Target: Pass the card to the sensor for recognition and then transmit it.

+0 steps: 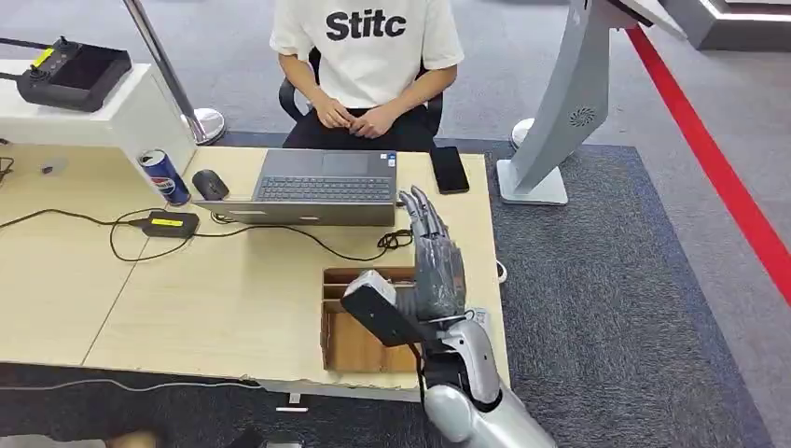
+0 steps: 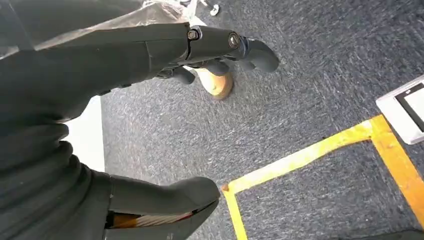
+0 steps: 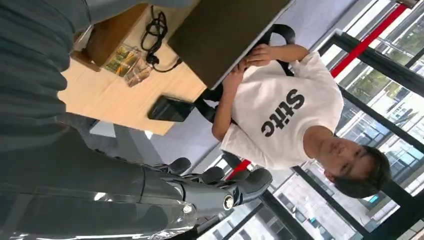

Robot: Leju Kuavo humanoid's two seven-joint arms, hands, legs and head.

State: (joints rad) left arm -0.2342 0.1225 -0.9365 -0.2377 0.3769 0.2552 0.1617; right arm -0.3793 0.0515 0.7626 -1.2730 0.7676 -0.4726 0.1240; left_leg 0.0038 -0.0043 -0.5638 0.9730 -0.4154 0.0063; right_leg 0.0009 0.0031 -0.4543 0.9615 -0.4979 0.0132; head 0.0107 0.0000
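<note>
Head view, person's shirt reads "Stitc", can possibly Pepsi

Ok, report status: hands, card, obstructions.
Right hand open, raised over brown wooden box. Left hand open, hanging. Neither holds a card. Grey laptop beyond box.

Pale wood-grain desk, matt; brown cardboard tray; glossy black phone; rough grey carpet.

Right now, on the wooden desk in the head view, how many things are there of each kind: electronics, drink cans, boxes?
Electronics: 4: grey open laptop, black computer mouse, black smartphone, black power adapter with yellow label.
Drink cans: 1: blue soda can.
Boxes: 1: brown open cardboard box.
Total: 6
</note>
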